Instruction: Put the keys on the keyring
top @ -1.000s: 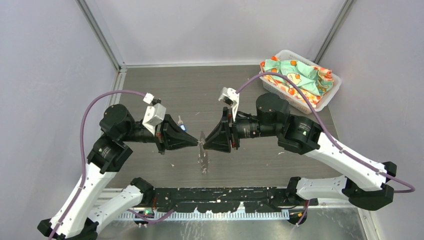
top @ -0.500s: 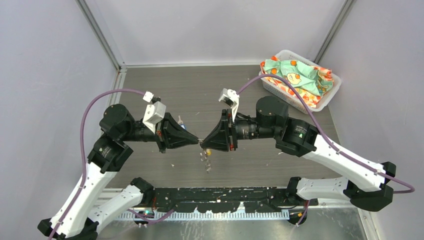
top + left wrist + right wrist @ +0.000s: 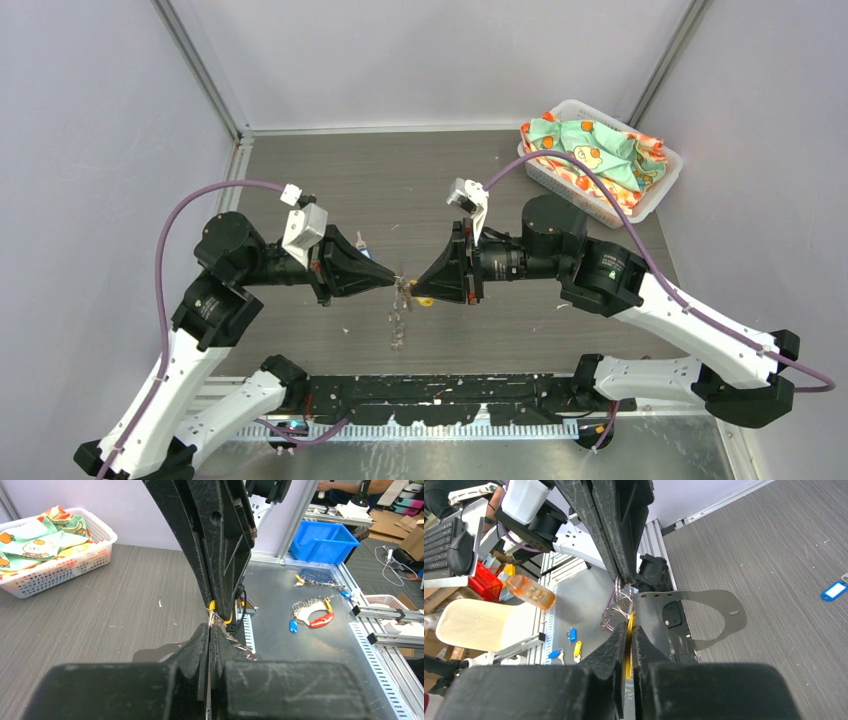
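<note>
1. Table (image 3: 330, 170): a dark grey surface. Both arms are brought together above its near middle.
2. Basket (image 3: 662, 192): white, set at the far right corner, well apart from both claws. Only patterned cloth (image 3: 590, 145) is seen in it, and no key.
3. Left gripper (image 3: 393, 280): its jaws are pressed flat together, with a strand of the keyring pinched at the tips. It is faced tip to tip by the right gripper (image 3: 416, 291), whose jaws are clamped on the head of the yellow-headed key.
4. Keyring (image 3: 400, 318): hung slack from the left tips, long axis roughly vertical. Its top lies just beside the right tips, on their left.
5. Yellow-headed key (image 3: 629, 630): held edge-on, pointed at the wire. Whether contact is made cannot be told. A short leftward feed by the right arm is judged to be needed.
6. Blue-headed key (image 3: 835, 590): left lying on the table just beyond the left gripper, nearer to that arm.
</note>
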{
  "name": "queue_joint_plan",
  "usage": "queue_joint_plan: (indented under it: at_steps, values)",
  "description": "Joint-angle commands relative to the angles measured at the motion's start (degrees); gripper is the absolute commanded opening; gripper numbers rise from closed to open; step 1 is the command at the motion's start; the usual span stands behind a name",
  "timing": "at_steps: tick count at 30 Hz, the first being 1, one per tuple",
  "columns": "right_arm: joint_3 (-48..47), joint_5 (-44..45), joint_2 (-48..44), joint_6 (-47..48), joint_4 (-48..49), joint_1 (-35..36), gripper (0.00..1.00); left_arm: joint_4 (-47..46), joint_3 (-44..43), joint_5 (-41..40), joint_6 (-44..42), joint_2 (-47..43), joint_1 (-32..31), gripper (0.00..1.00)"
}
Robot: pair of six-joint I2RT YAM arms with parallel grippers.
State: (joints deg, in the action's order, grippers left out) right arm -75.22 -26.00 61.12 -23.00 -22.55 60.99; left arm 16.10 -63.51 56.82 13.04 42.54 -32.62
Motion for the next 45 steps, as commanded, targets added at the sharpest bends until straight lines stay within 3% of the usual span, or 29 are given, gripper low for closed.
queue_joint_plan:
  at_steps: [1, 4, 29, 39, 42, 45]
  values:
    - [-0.6, -0.1, -0.6, -0.3, -0.6, 0.0, 0.05, -2.9, -0.7, -1.5, -0.7, -0.8, -0.2, 0.00]
    - [-0.6, -0.3, -0.8, -0.2, -0.9, 0.0, 0.01, -2.8, -0.6, -2.0, -1.1, -0.9, -0.2, 0.00]
    - [-1.6, -1.8, 3.2, 0.0, -7.3, 0.0, 0.03, -3.1, -0.7, -4.3, -2.6, -1.7, -0.2, 0.00]
    - [-11.0, 4.8, 3.0, 7.5, -16.5, 0.1, 0.40, -3.0, -0.4, -4.2, -2.4, -1.9, -0.2, 0.00]
    - [-10.7, 6.0, 1.5, 9.9, -13.5, 0.0, 0.58, -2.9, -0.2, -4.2, -2.4, -1.9, -0.2, 0.00]
    - [-7.3, 6.0, -0.2, 11.0, -6.4, 0.0, 0.63, -2.9, -0.3, -4.2, -2.2, -1.7, -0.2, 0.00]
